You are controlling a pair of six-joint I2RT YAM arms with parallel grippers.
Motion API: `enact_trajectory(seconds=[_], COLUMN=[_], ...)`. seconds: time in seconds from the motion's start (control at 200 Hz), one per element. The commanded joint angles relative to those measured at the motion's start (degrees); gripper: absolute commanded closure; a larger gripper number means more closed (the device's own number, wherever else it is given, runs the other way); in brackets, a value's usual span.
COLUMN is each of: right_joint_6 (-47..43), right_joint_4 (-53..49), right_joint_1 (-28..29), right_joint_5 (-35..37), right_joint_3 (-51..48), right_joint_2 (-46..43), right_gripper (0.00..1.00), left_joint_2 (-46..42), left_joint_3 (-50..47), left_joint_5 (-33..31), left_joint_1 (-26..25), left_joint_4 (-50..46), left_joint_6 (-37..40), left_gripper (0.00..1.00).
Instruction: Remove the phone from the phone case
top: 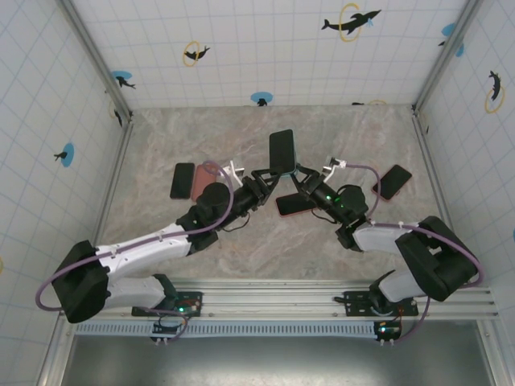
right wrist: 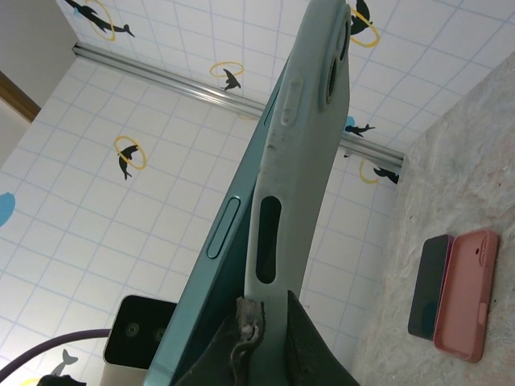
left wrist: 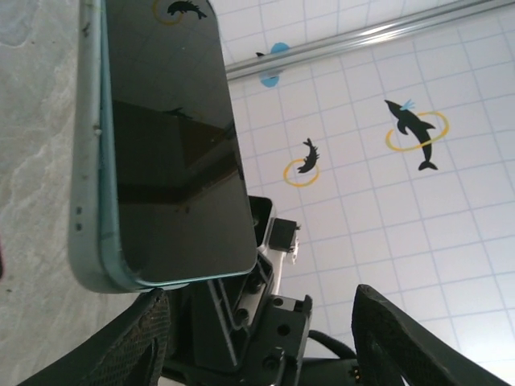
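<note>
A phone (top: 282, 150) with a dark screen (left wrist: 169, 137) stands upright above the table's middle, held up between my two grippers. Its pale green phone case (right wrist: 314, 121) wraps the back and side. At the lower end the teal phone edge (right wrist: 217, 265) has come away from the case wall. My right gripper (right wrist: 278, 322) is shut on that lower case wall, and from above it (top: 300, 175) is just right of the phone. My left gripper (left wrist: 259, 310) is open with its fingers wide apart under the phone's bottom corner, which sits just above the left finger (left wrist: 141, 338).
A black phone (top: 183, 180) and a pink case (top: 203, 178) lie at the left. A red phone (top: 294, 204) lies under the grippers. Another black phone (top: 392, 182) lies at the right. Tiled walls close in the table on three sides.
</note>
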Motion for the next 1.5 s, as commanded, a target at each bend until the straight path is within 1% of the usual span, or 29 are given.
enact_trajectory(seconds=[0.0, 0.621, 0.766, 0.916, 1.076, 1.226, 1.396, 1.491], right_joint_6=[-2.12, -3.04, -3.59, -3.66, -3.88, -4.69, -5.56, -6.03], right_joint_4=[4.93, 5.8, 5.89, 6.11, 6.15, 6.48, 9.59, 11.59], right_joint_1=[0.6, 1.56, 1.75, 1.97, 2.11, 2.25, 3.15, 3.73], right_joint_5=[0.48, 1.18, 0.51, 0.59, 0.51, -0.19, 0.15, 0.52], right_joint_3=[2.81, 3.12, 3.52, 3.47, 3.19, 2.91, 2.03, 1.09], right_joint_2=[-0.89, -1.18, -1.03, -1.02, -1.29, -1.51, -1.37, -1.45], right_gripper=[1.0, 1.0, 1.0, 1.0, 1.0, 1.0, 1.0, 1.0], left_joint_2=[1.01, 3.83, 3.39, 4.59, 5.25, 3.67, 4.51, 4.32], left_joint_3=[1.57, -0.07, -1.16, -1.39, -2.68, -3.2, -2.8, -3.07], left_joint_5=[-0.63, -0.23, -1.58, -1.79, -3.4, -7.15, -9.57, -12.79], left_joint_1=[-0.4, -0.51, -0.5, -0.59, -1.05, -1.01, -0.97, -1.07], left_joint_4=[4.85, 8.44, 8.15, 10.05, 12.64, 12.04, 12.01, 11.18], left_joint_6=[-1.86, -5.81, -6.22, -7.24, -9.25, -8.62, -10.29, -11.64], left_gripper=[0.41, 0.44, 0.44, 0.45, 0.46, 0.5, 0.55, 0.57])
